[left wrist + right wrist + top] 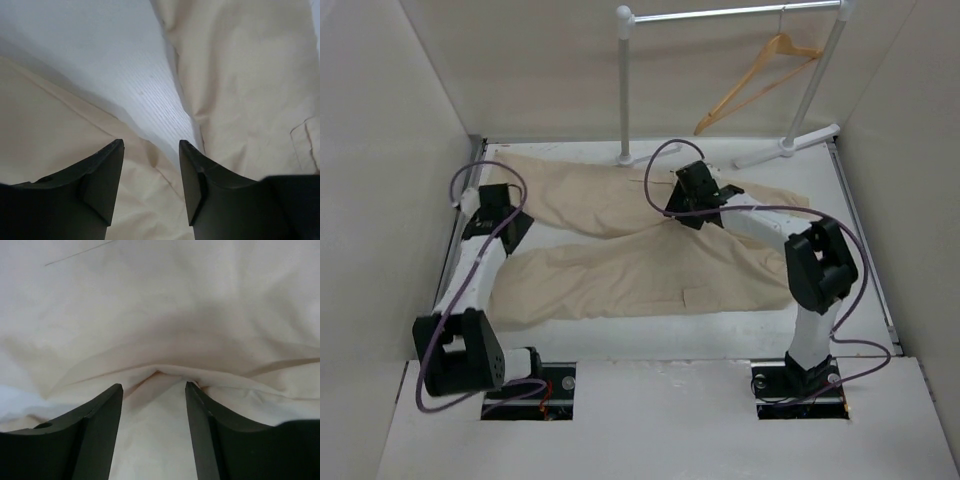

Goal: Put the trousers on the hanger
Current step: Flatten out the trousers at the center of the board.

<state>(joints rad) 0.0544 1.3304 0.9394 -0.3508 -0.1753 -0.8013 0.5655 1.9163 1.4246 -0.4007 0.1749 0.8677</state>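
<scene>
Beige cotton spreads across the white table (pixel 650 335) in the overhead view: the trousers (pixel 640 240) lie flat, legs splayed toward the left. The hanger (pixel 760 80) hangs well apart on the clothes rack (pixel 624 90) at the back. Neither has been lifted, and both grippers have just let go after an earlier grasp. The left arm reaches forward with the left gripper (pixel 500 215) low over the two legs. The right arm bends inward, and the right gripper (pixel 685 203) points down near the crotch.

From the left wrist, the left gripper (pixel 151 150) hangs with fingers parted and empty over the wedge of bare table (pixel 100 65) between the legs of the trousers (pixel 250 90).

From the right wrist, the right gripper (pixel 154 390) likewise stands apart, straddling a raised fold in the trousers (pixel 160 315). The next move likely calls for closing on that ridge, deep enough to catch cloth without slipping.
</scene>
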